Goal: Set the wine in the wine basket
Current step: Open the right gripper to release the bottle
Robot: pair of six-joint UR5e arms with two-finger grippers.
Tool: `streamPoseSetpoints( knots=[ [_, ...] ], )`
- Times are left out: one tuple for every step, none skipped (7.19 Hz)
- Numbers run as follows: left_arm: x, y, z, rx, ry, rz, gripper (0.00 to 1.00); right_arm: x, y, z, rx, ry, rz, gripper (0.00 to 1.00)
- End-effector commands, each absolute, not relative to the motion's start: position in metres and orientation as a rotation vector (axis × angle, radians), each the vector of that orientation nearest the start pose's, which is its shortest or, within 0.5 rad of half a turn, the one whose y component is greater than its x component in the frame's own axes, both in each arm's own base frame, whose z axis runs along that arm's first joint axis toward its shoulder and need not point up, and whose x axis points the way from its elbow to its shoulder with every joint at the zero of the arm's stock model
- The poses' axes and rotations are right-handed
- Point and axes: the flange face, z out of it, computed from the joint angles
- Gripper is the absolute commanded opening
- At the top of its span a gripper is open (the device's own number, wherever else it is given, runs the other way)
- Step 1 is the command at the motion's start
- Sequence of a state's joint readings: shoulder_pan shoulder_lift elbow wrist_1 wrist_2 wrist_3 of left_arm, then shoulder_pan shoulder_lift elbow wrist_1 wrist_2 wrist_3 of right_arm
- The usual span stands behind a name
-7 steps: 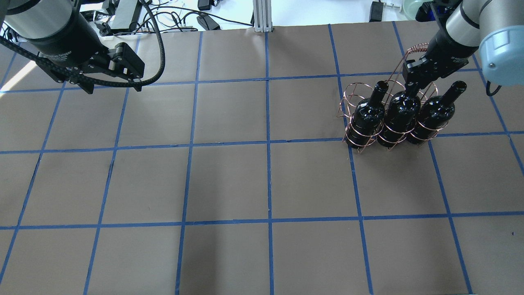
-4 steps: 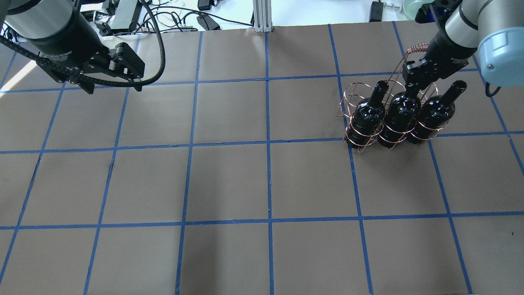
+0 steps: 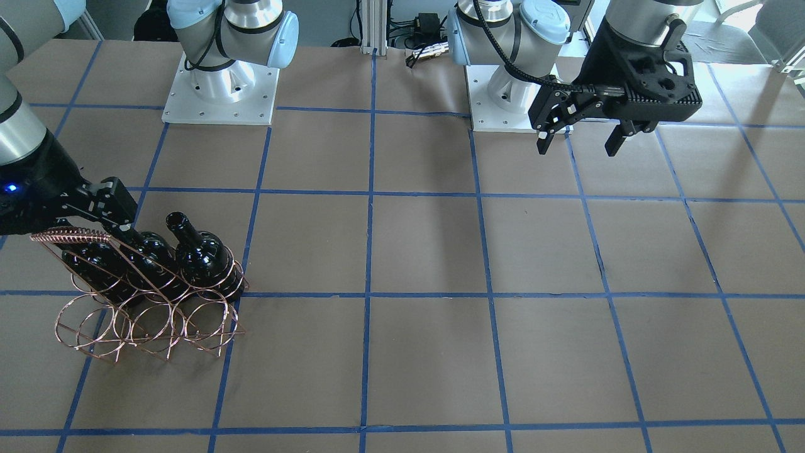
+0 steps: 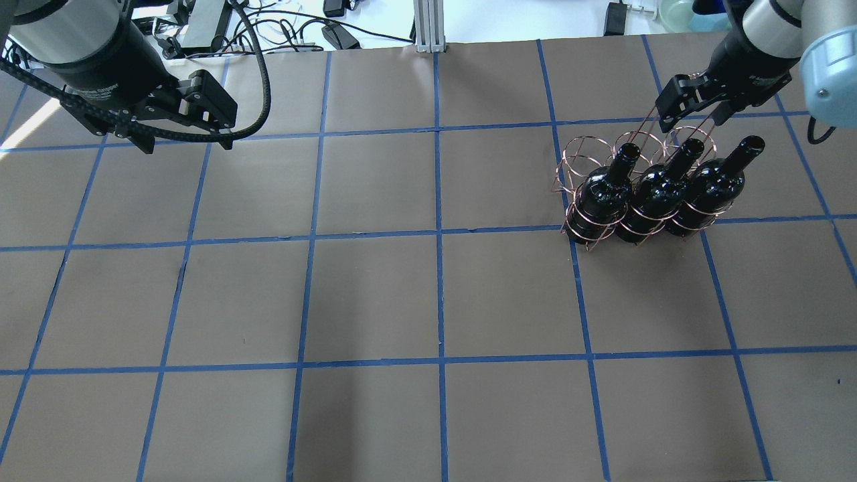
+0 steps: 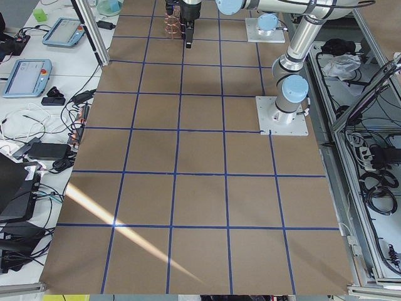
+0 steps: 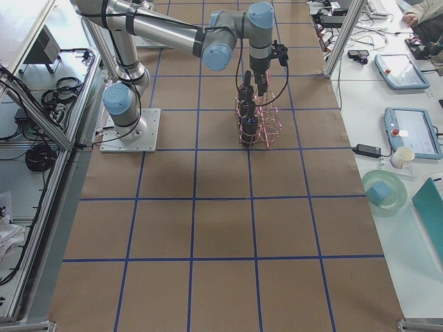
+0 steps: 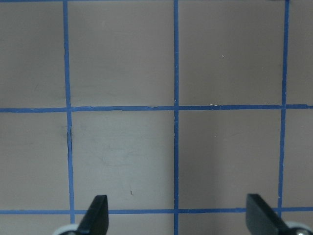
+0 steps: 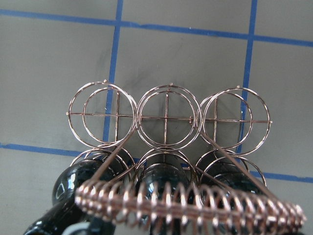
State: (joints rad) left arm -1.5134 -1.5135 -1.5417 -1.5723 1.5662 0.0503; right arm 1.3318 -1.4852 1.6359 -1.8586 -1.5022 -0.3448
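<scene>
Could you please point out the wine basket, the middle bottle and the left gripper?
wine basket (image 8: 195, 204), right wrist view, coil-wrapped handle.
middle bottle (image 4: 655, 191), overhead view, glass body.
left gripper (image 7: 178, 215), left wrist view, midway between fingertips.

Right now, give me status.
Left gripper open, idle. Right gripper open above wine basket. Wine seated, middle ring. Nothing seen blocking.

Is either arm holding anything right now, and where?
Nothing. The left gripper and right gripper both show open jaws; the right hangs above the middle bottle.

No legible text or markings
</scene>
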Motion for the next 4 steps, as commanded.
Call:
streamPoseSetpoints(
  knots=[
    [-0.107,-0.481,0.530,-0.024,3.139,-0.133,1.00,0.025,-0.526,0.504,-0.028,3.080,-0.210,0.99],
    [-0.107,-0.480,0.530,-0.022,3.136,-0.132,1.00,0.047,-0.502,0.533,-0.004,3.076,-0.224,0.99],
    [-0.107,-0.480,0.531,-0.022,3.135,-0.135,1.00,0.077,-0.476,0.551,0.042,3.079,-0.213,1.00],
    [-0.107,-0.481,0.529,-0.024,3.138,-0.128,1.00,0.103,-0.461,0.559,0.082,3.073,-0.208,1.00]
  ],
)
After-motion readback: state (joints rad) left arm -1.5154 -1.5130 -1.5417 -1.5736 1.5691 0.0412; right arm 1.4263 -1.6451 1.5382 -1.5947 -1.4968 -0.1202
